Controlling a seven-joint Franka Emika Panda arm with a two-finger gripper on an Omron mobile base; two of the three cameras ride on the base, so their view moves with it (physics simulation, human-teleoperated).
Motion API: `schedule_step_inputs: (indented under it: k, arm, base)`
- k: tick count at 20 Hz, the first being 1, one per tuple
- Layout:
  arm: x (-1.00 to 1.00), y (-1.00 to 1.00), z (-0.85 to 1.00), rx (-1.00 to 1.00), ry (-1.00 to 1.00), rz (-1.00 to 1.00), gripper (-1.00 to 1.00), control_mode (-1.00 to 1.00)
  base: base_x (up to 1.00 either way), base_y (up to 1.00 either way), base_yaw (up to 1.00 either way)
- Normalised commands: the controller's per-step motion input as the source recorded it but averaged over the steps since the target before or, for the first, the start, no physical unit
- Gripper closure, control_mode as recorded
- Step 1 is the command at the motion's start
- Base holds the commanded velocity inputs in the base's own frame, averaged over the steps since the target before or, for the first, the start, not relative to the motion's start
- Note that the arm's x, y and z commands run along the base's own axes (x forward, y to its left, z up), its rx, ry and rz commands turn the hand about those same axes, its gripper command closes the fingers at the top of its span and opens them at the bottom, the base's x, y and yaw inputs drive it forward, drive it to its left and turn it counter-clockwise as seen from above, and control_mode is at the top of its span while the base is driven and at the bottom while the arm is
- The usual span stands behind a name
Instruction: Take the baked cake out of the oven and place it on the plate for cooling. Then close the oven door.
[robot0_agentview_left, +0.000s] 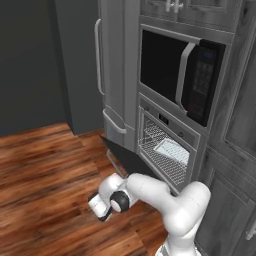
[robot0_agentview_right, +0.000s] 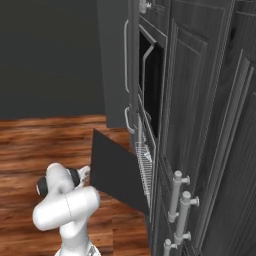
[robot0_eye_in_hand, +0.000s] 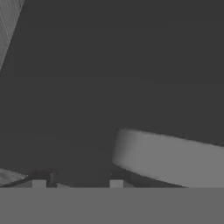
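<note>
Your gripper, its hold impossible to judge, hangs low beside the lowered oven door, whose silver handle lies just ahead of the fingertips, while beyond, the oven stands open with a pale tray on its wire rack.

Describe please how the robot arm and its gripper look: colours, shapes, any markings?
The arm is glossy white, made of thick rounded segments, with dark round joint caps. No cables or markings are visible. The gripper ends in two small dark, blocky finger tips.
</note>
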Motion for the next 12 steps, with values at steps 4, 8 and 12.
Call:
schedule_step_inputs:
  k: [4, 8, 12]
  arm:
    - [1.0, -1.0, 0.17, -0.32, 0.4, 0.0, -1.0, -1.0]
    - [1.0, -1.0, 0.18, -0.25, 0.43, 0.0, -1.0, -1.0]
    - [1.0, -1.0, 0.19, -0.17, 0.47, 0.0, -1.0, -1.0]
  base:
    - [0.0, 0.0, 0.0]
    - [0.0, 0.0, 0.0]
    - [0.0, 0.0, 0.0]
